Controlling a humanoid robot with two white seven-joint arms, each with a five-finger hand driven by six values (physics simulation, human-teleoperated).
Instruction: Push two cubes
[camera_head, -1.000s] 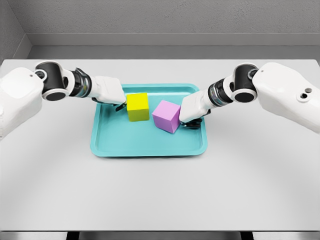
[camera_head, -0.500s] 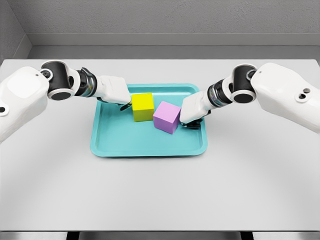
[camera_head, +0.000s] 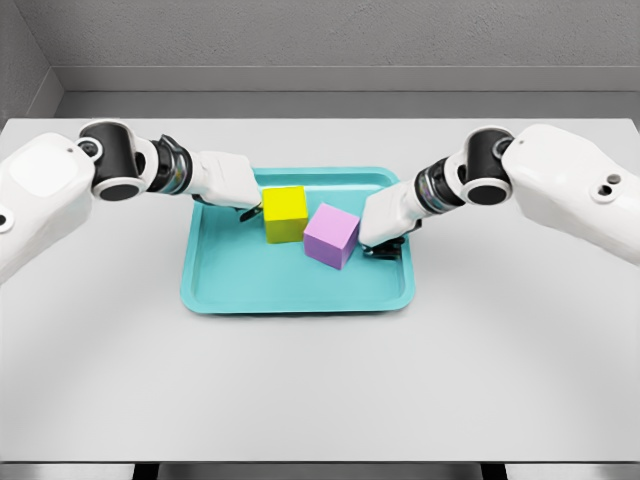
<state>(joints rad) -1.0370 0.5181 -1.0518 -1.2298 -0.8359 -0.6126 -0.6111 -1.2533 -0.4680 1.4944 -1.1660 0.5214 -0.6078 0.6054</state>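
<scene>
A yellow cube (camera_head: 285, 213) and a purple cube (camera_head: 331, 235) sit side by side in the middle of a teal tray (camera_head: 296, 292), their near corners touching or almost touching. My left hand (camera_head: 243, 201) presses against the yellow cube's left face, fingers curled under the palm. On the other side, my right hand (camera_head: 380, 235) rests against the purple cube's right face, its dark fingertips tucked below near the tray floor. Neither hand holds a cube.
The tray lies on a light grey table (camera_head: 320, 390). A grey wall runs along the table's far edge. The tray's raised rim surrounds both cubes.
My left hand has pushed the yellow cube to the right, toward the purple cube. The purple cube has barely moved under my right hand. The gap between the cubes has closed.
</scene>
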